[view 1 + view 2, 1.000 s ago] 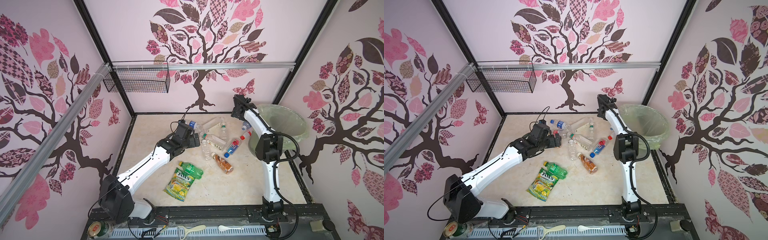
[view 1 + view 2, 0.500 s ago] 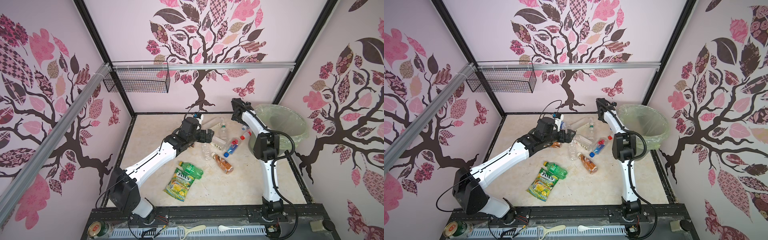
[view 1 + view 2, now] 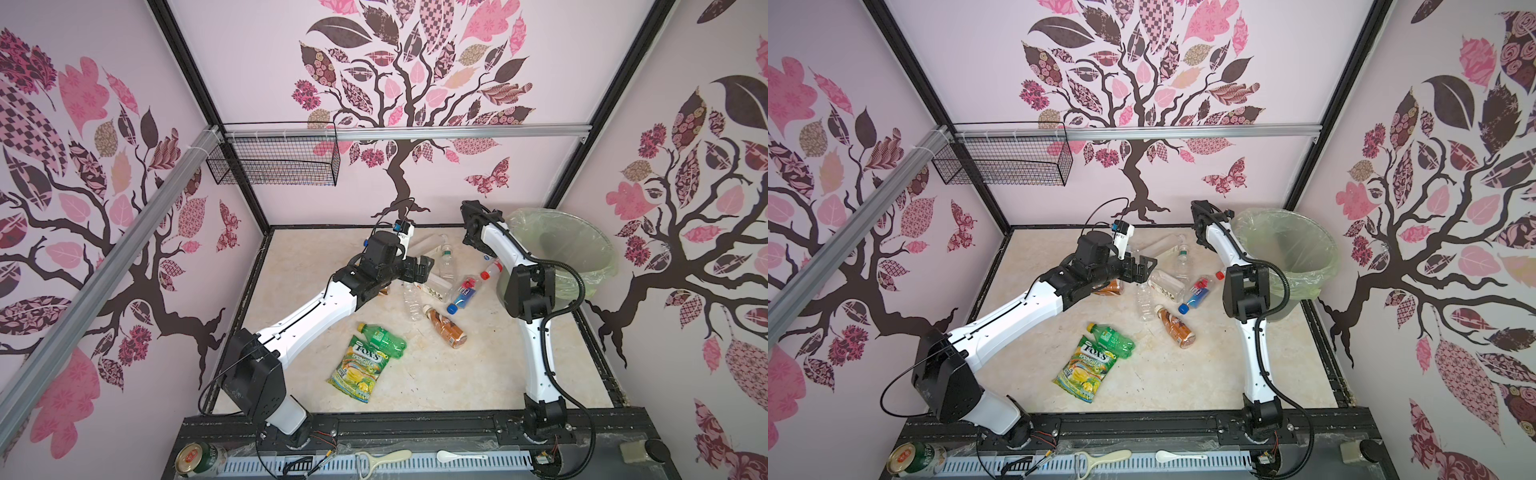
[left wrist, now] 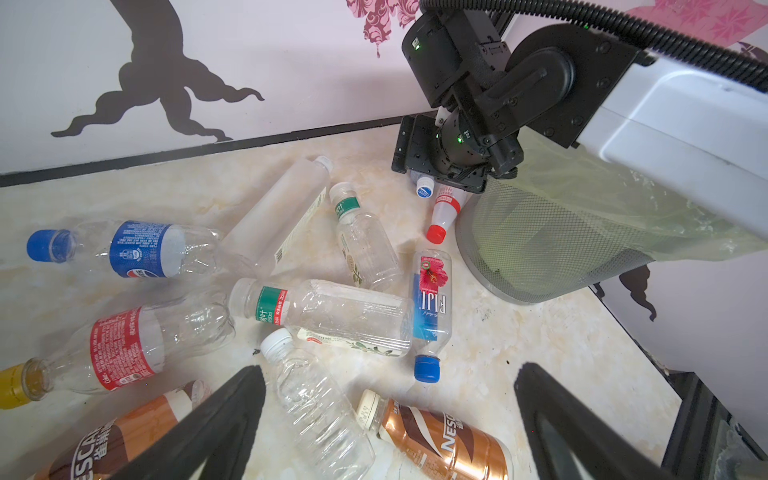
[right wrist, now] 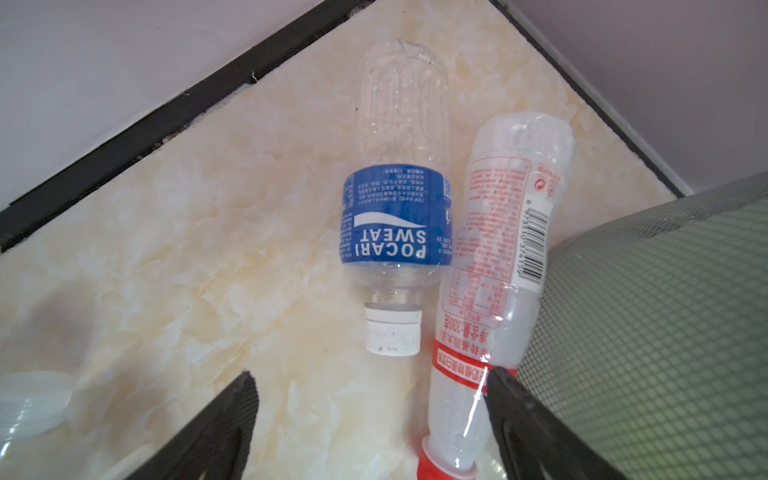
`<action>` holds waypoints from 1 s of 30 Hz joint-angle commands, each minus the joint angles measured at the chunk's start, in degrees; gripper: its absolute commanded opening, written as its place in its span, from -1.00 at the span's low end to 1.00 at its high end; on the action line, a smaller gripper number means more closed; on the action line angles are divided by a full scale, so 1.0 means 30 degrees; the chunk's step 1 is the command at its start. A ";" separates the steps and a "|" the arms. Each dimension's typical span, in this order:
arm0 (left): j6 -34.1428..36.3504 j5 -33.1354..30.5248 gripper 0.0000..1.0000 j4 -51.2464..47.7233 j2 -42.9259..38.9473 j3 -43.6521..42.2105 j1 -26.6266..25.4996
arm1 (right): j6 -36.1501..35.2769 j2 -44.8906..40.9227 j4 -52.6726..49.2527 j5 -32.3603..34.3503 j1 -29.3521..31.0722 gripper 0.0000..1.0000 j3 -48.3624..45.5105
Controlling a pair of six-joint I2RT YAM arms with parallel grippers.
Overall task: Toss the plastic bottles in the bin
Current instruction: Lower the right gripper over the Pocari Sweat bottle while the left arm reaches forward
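Several plastic bottles lie heaped mid-floor: a Pepsi bottle, a red-labelled one, a Fiji bottle, a brown Nescafe bottle and a clear one. A green bottle lies apart, nearer the front. My left gripper hovers open above the heap, holding nothing. By the bin lie a Pocari Sweat bottle and a red-capped bottle. My right gripper is open low over them, one finger above the red-capped bottle's neck. The bin wall is right beside it.
A Fox's candy bag lies by the green bottle. A black wire basket hangs on the back-left rail. A metal can, a peeler and a spoon rest on the front ledge. Both arms reach toward the back, apart from each other.
My left arm has swung back and rightward over the bottle heap. The right gripper has dropped lower beside the bin and its jaws have narrowed slightly.
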 commanded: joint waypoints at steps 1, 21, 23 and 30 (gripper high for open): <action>0.0302 -0.0340 0.97 0.0422 -0.0333 -0.0279 -0.0020 | 0.2785 0.0783 -0.1461 0.0341 0.0001 0.75 0.0620; 0.0188 -0.0684 0.97 0.0859 -0.1938 -0.2204 0.0016 | 0.5006 0.2268 -0.2666 0.1930 0.0734 0.55 0.1001; 0.0185 -0.0690 0.97 0.0822 -0.2036 -0.2194 0.0003 | 0.5109 0.2288 -0.2722 0.2213 0.0734 0.52 0.0987; 0.0089 -0.0739 0.97 0.0822 -0.2159 -0.2393 -0.0006 | 0.5653 0.2347 -0.2854 0.2487 0.0478 0.48 0.0936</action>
